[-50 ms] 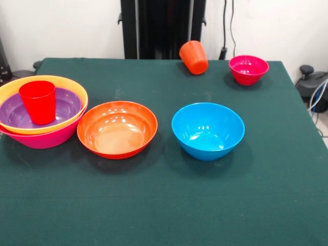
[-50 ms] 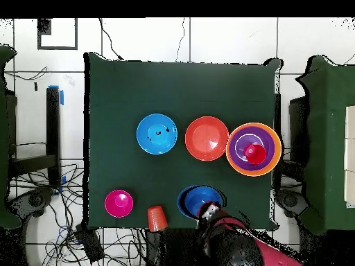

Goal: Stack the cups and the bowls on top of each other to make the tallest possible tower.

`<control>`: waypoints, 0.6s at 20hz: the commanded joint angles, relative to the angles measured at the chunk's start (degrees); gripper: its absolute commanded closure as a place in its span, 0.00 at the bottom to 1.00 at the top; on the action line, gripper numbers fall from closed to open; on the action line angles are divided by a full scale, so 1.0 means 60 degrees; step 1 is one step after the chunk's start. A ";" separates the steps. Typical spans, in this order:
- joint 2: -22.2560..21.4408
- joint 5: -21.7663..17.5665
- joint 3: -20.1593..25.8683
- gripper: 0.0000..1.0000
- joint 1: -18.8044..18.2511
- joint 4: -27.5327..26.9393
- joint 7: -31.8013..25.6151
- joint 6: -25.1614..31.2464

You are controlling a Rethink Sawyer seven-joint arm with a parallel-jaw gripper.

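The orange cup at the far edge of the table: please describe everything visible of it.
The orange cup is a small tapered tumbler of glossy plastic with faint ribs. It lies tipped over on the green table near the edge, its closed base toward the front camera. The magenta bowl stands beside it, apart. Nothing touches it.

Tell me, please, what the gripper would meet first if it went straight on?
Probably the green table; the small blue bowl is already held in the gripper in the overhead view; depth is unclear there.

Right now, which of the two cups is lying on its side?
The orange cup, tipped over at the table edge. The red cup stands upright in the purple bowl.
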 commanded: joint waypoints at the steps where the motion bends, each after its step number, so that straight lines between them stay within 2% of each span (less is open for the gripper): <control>1: -0.1191 -0.0317 0.0102 1.00 -0.0558 -0.0578 -0.5365 0.2899; 6: -0.1142 -0.0640 0.0056 1.00 -0.1297 -0.1505 -0.6975 0.3480; 12: -0.0677 -0.0987 0.0312 1.00 -0.2003 -0.2696 -0.8119 0.4067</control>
